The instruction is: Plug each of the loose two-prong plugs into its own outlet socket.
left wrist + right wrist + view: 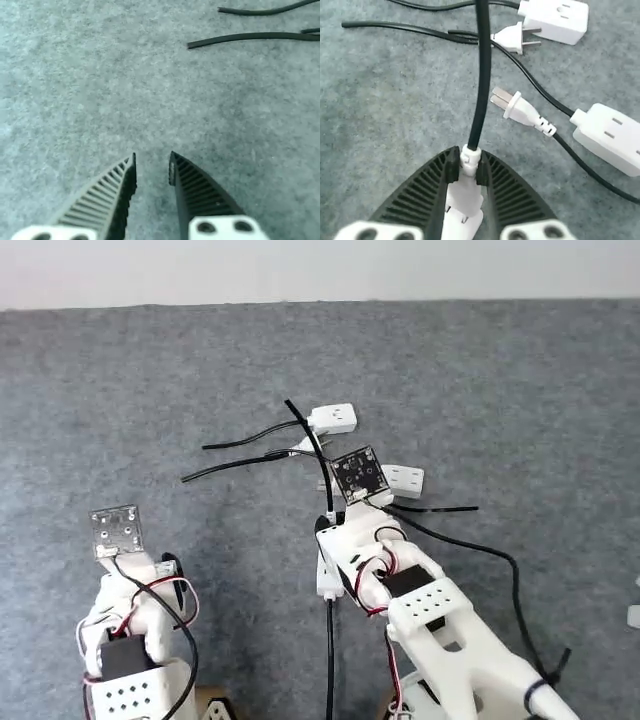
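While the jaws of my right gripper [468, 157] clamp one light, hard plug [465, 192] by its body over the table [380, 100], near an outlet socket [610, 137], I judge its stiff cord [481, 75] will twist it, and my left gripper [152, 160] hangs with jaws parted, empty.

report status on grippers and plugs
Left gripper open, empty, over bare carpet. Right gripper shut on white plug. Two plugs loose by two outlet sockets. Held plug's cord crosses the other cords.
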